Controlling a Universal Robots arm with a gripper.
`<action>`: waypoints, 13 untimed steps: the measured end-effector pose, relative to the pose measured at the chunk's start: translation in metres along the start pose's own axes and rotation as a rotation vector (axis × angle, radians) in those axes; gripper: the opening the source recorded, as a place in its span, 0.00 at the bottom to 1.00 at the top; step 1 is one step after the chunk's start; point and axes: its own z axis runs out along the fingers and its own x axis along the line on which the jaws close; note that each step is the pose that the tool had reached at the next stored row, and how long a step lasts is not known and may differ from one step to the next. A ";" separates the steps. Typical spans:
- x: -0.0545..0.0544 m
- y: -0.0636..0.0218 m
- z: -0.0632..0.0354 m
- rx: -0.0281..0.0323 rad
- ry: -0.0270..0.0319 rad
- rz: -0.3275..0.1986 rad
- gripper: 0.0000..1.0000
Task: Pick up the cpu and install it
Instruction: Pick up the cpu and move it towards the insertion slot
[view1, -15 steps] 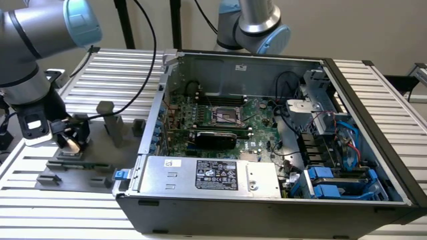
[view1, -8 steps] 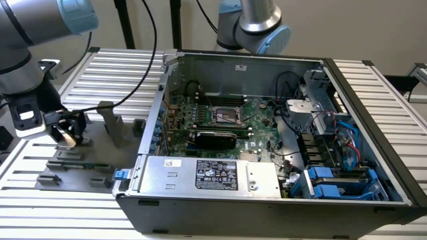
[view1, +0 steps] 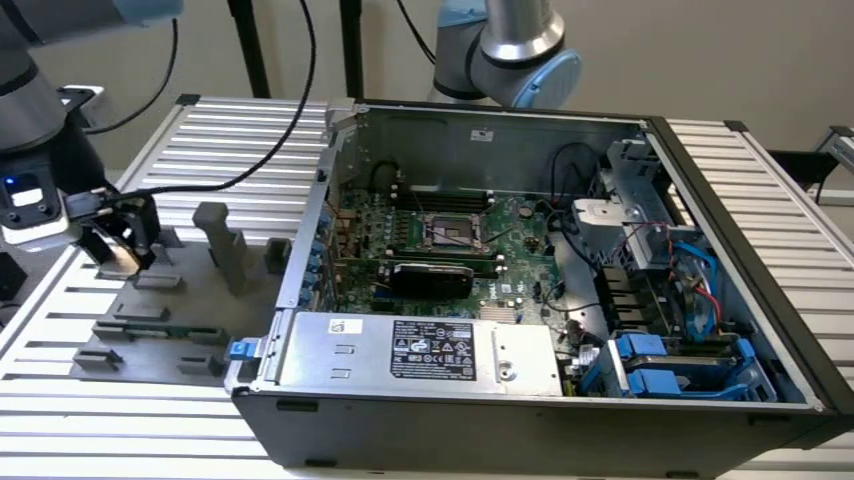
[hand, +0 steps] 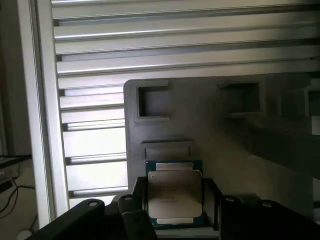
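– One thing first: what does my tool have hold of?
– Your tool (view1: 118, 255) is closed partway on the cpu (hand: 175, 192). In the wrist view its black fingers (hand: 136, 205) sit against two opposite edges of the chip. The pale metal top faces the camera, with a thin darker rim around it.
– Where is that, relative to the case?
– You're at the exterior view's left, over the grey fixture tray (view1: 187, 310) that lies on the slatted tabletop (view1: 240, 130). The cpu hangs just above the tray's blocks, near its far corner. I can't tell you whether it clears them or touches.
– And the socket?
– You'll find the socket (view1: 454, 232) on the motherboard (view1: 521, 225) inside the open computer case (view1: 534, 420). It is well apart from the tool, towards the exterior view's right, and its frame is a dark square with a paler centre. A power supply (view1: 427, 350) with a white label sits at the case's near side, just in front of the motherboard.
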 end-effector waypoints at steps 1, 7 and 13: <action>0.000 0.0003 -0.0046 0.0000 0.0000 0.000 0.55; -0.002 0.0037 -0.0316 0.0002 -0.0001 0.000 0.55; -0.012 0.0099 -0.0582 0.0006 -0.0001 0.000 0.55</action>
